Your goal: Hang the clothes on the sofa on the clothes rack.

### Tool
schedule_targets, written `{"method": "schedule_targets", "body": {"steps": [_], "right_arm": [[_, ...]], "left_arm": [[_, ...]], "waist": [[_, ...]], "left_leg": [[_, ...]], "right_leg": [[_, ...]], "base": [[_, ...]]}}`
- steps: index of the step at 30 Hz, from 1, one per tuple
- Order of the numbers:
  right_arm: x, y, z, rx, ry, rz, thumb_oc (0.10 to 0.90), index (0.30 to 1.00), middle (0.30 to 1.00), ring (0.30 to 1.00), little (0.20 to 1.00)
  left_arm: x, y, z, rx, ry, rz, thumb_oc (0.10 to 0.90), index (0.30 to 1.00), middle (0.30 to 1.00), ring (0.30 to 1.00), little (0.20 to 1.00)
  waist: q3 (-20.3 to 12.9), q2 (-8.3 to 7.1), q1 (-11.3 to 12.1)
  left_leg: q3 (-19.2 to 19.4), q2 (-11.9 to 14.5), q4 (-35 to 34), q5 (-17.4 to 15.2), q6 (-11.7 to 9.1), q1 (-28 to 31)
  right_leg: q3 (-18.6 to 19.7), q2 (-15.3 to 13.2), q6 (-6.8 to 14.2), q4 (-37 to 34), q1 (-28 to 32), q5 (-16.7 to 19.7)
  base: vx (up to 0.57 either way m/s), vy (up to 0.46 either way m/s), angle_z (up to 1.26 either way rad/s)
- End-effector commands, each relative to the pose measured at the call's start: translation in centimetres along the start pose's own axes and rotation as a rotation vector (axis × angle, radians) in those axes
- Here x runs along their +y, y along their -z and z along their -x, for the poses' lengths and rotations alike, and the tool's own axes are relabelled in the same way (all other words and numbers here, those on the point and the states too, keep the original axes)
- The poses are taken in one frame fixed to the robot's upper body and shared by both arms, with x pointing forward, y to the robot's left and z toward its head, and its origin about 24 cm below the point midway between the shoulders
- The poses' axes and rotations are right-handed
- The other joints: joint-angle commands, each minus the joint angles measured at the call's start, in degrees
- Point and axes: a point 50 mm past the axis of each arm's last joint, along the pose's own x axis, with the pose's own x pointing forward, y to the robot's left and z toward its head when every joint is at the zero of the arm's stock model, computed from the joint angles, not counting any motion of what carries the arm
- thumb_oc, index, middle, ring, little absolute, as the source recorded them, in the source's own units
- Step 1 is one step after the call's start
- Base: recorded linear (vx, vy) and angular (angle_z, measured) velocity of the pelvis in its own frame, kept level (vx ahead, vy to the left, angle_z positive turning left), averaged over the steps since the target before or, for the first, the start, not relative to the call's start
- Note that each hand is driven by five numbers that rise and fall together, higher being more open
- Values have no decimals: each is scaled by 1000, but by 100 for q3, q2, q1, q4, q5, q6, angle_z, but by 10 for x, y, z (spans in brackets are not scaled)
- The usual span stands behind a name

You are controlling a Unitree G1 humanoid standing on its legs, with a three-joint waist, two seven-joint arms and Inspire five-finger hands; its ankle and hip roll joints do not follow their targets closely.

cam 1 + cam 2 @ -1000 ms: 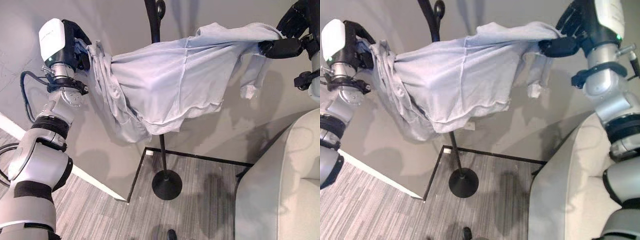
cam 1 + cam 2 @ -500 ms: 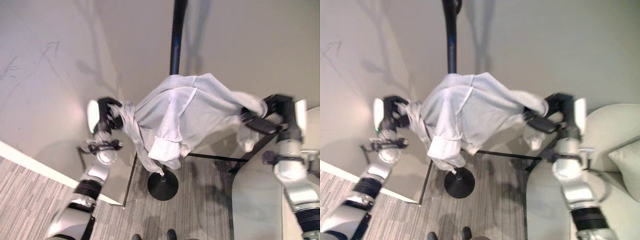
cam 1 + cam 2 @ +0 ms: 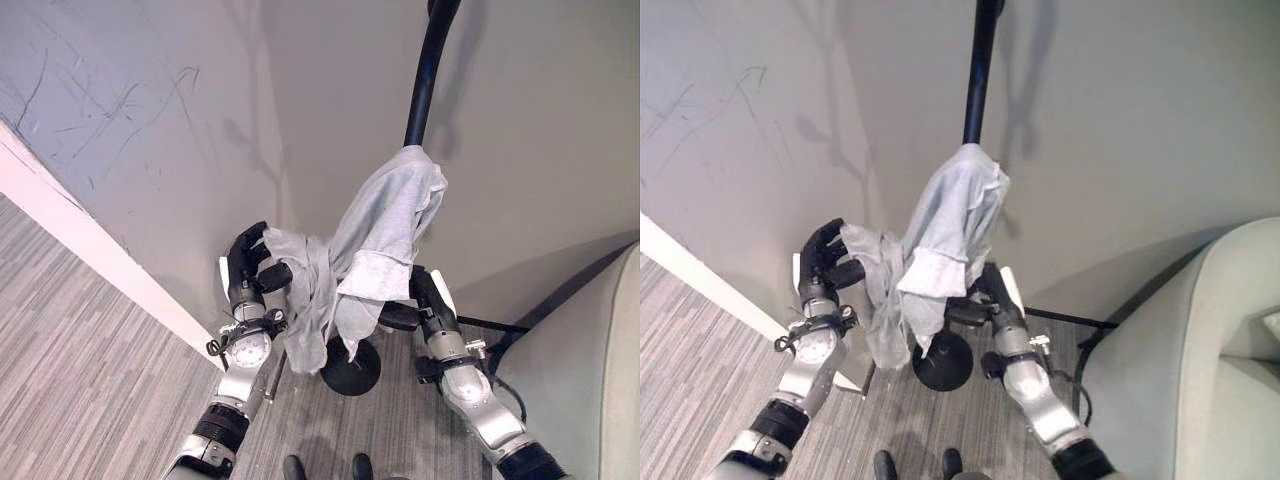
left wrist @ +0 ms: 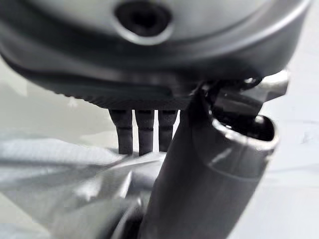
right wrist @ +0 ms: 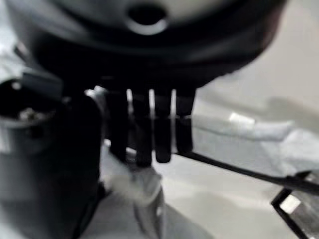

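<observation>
Both hands dropped: pale grey jacket (image 3: 385, 235) drapes black rack pole (image 3: 424, 85); left hand (image 3: 246, 270) fingers are letting go of its edge, right hand (image 3: 418, 300) fingers apparently pinching the hem.

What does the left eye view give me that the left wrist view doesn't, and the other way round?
Left eye view: the rack pole with the grey garment hanging from it, the rack base, the sofa, and the right robot hand by the cloth's lower edge. Left wrist view: a close look at the fingers against the cloth. Both: the left robot hand opening beside the garment.
</observation>
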Motion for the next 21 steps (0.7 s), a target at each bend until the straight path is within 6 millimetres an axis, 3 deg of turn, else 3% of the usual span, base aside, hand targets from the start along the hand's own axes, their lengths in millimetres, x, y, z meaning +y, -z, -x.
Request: {"method": "schedule_targets", "body": {"steps": [1,7,11,17,21], "right_arm": [[-26,-38,-5,-235,62,31,800,900,900,900,900],[-47,-43,3,-259,101,155,800,900,900,900,900],[-59,-42,11,-264,132,196,800,900,900,900,900],[-72,-30,31,-208,152,181,800,900,900,900,900],[-84,-26,46,-183,136,128,800,900,900,900,900]], "left_arm": [[-4,-34,-12,-139,93,207,800,900,900,900,900],[13,-27,4,-71,154,358,800,900,900,900,900],[33,-23,16,-66,238,290,800,900,900,900,900],[70,6,43,58,302,339,800,900,900,900,900],[97,28,63,172,298,222,800,900,900,900,900]], "waist": [[-856,-286,33],[-830,-266,49],[-811,-261,51],[-805,-273,74],[-788,-269,46]], "left_leg": [[279,312,35,-95,-307,98],[219,288,35,-126,-272,97],[202,280,35,-153,-253,109],[273,300,35,-184,-246,188],[313,309,35,-183,-244,187]], "right_leg": [[-105,-285,445,45,244,-403],[-154,-284,459,45,247,-398],[-125,-283,464,45,248,-386],[-74,-270,458,45,293,-394],[-52,-254,454,45,270,-383]], "base": [[-15,0,5],[-11,-1,3],[-11,-1,2],[-2,-5,0],[-22,-28,-6]]}}
